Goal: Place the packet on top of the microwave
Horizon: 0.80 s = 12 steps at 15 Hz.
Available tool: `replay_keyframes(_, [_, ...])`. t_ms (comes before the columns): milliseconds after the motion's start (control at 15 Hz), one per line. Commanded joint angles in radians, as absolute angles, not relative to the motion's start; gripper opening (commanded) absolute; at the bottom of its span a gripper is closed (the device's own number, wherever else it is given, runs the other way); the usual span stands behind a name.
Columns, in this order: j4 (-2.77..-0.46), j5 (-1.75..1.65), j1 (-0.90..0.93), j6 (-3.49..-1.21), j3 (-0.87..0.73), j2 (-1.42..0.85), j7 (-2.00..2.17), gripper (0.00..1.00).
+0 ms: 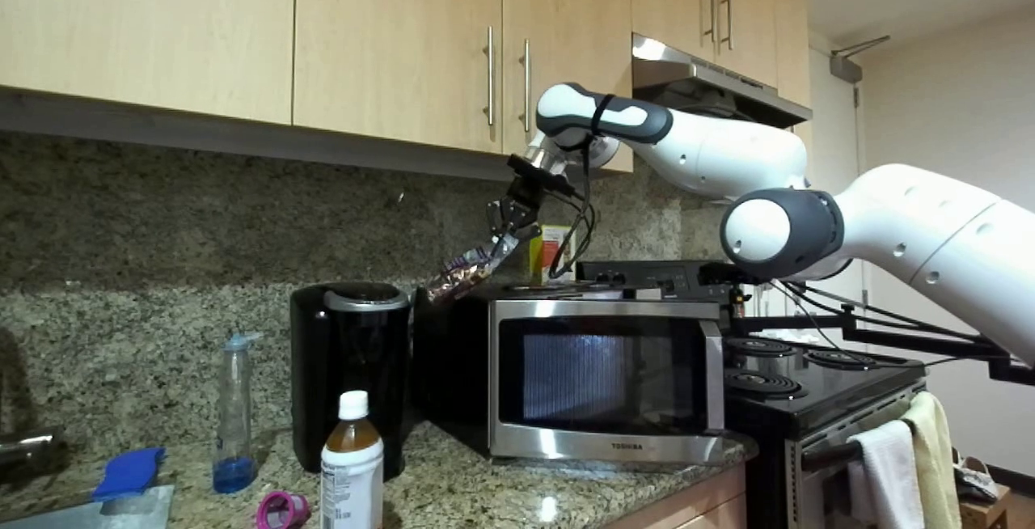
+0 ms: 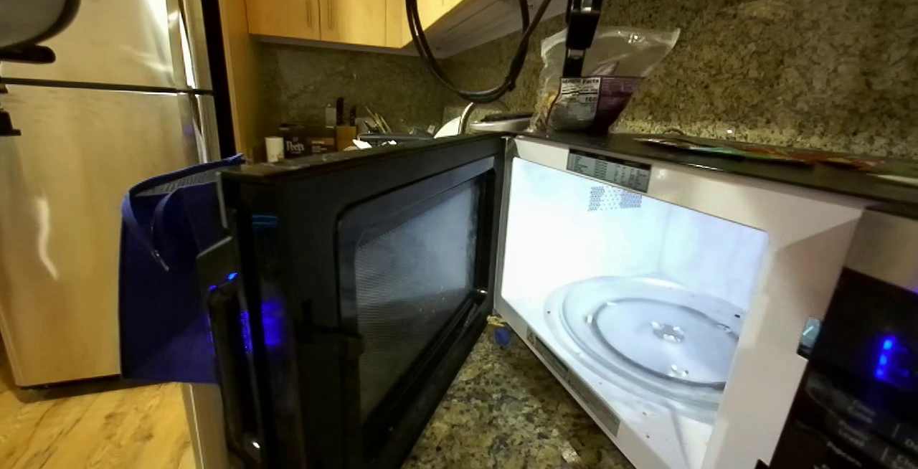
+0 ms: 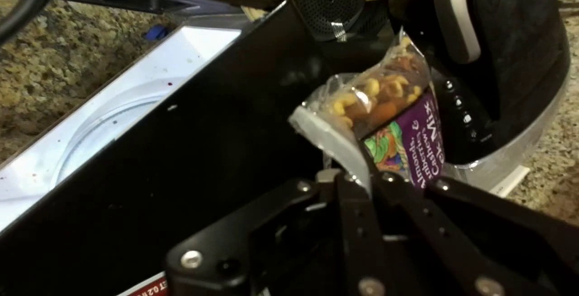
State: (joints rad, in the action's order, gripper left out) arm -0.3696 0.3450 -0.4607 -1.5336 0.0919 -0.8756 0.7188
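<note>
Nearest the camera in an exterior view is the wide, stainless-steel-fronted microwave (image 2: 796, 254), which stands on a speckled brown granite counter (image 2: 488, 415); its dark, glass-windowed door (image 2: 423, 282) is swung wide, and a round clear-glass turntable (image 2: 624, 343) shows in the lit white interior. Just beside the microwave stands a tall, glossy black coffee maker (image 1: 348, 359) with a silvery band round its top. Above them, the black two-fingered metal gripper (image 3: 371, 180) is clamped on the clear upper edge of the soft, see-through plastic packet (image 3: 391, 106), which holds brown and yellow nuts behind a purple label reading "Almonds" and "Cashews". The packet slants down from the fingers, its bottom at the end of the microwave's flat black top nearest the coffee maker (whether it touches that top, I cannot tell). In front of the coffee maker is a clear bottle (image 1: 352, 468) of brown liquid, white-capped and white-labelled, with a small bright-pink hollow ring (image 1: 301, 509) just beside it.
</note>
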Motion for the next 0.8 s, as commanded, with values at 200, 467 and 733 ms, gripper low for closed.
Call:
replay_keyframes(200, [-0.383,0.421,-0.542,-1.562,0.117,-0.864,0.761,0.0])
replay_keyframes(467, [-0.381,0.42,-0.565,-1.52,0.126,-0.867,0.664,0.0])
replay_keyframes(733, [-0.388,0.396,-0.554,-1.403,0.122,-0.867,0.48,0.0])
